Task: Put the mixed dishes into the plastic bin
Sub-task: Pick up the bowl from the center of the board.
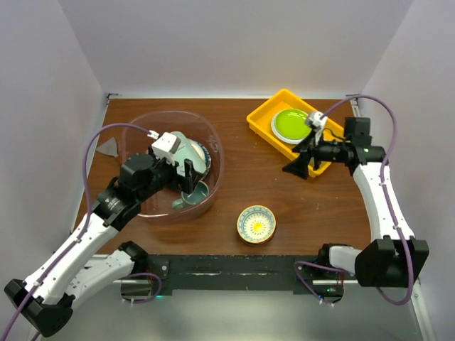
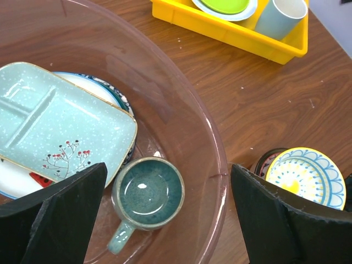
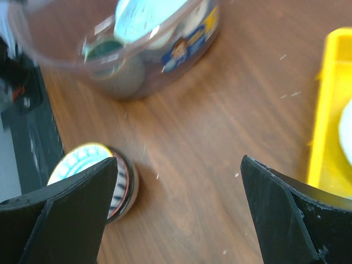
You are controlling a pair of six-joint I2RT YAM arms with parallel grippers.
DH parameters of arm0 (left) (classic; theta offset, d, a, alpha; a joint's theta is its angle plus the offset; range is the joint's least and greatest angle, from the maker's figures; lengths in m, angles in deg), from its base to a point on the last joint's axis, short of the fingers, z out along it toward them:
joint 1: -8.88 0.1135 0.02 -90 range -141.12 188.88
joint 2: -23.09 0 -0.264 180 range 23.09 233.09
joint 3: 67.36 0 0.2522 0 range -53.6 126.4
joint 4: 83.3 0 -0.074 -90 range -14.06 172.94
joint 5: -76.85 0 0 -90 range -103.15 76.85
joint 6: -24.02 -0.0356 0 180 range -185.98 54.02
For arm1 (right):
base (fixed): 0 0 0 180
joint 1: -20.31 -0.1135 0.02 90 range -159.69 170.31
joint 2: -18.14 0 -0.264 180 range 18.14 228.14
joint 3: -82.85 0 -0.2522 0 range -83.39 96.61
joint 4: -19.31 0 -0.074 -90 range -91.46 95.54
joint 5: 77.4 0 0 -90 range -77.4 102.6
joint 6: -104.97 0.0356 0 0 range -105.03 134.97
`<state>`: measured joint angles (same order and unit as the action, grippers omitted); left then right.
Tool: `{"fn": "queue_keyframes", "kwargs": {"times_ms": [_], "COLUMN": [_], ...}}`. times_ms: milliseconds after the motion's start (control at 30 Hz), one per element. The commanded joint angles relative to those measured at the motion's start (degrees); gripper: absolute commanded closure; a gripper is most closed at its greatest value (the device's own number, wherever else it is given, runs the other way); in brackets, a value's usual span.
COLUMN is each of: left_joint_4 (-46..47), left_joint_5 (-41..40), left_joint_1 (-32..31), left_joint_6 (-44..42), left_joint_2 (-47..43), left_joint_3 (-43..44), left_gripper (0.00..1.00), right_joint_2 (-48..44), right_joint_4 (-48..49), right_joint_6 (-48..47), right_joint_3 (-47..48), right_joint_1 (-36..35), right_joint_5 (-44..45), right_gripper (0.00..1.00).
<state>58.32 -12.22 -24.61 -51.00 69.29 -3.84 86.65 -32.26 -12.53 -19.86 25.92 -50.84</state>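
Left gripper: jaws wide, empty, over plastic bin | teal mug: upright in bin, below jaws (handle points near-left) | small bowl: on table, right of bin | right gripper: jaws wide, empty

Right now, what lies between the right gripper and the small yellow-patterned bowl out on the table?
Nothing: only bare wooden table separates the open right gripper from the bowl. The top view shows it, and the right wrist view agrees.

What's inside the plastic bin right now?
In the plastic bin, a pale mint divided dish lies on stacked plates; a teal mug stands beside them. The dish hides most of the plates, so I cannot count them.
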Motion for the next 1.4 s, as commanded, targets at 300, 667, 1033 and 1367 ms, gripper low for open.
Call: {"fn": "queue_keyframes", "kwargs": {"times_ms": [300,667,1033,1367], "left_joint_4": [7.7,5.9,4.5,4.4], "left_joint_5": [6.5,1.6,-0.2,-0.1], "left_joint_1": [0.2,0.2,0.2,0.2], "left_joint_6": [8.0,8.6,8.1,8.0], "left_joint_2": [-6.5,-9.6,-10.4,-10.5], "left_joint_3": [-4.3,-5.0,-5.0,-5.1], "left_gripper": [0.00,0.00,0.00,0.00], "right_joint_2": [2.7,8.1,10.1,9.3], "right_joint_4": [-17.8,-11.1,-6.4,-6.1], "right_joint_6": [-9.8,-5.7,-6.6,-6.8], "right_joint_3": [4.1,0.2,-3.8,-4.6], "right_joint_1": [-37.4,-47.7,-51.0,-51.3], "right_joint_5": [39.1,50.1,56.0,55.4], "right_gripper": [0.02,0.10,0.32,0.75]}}
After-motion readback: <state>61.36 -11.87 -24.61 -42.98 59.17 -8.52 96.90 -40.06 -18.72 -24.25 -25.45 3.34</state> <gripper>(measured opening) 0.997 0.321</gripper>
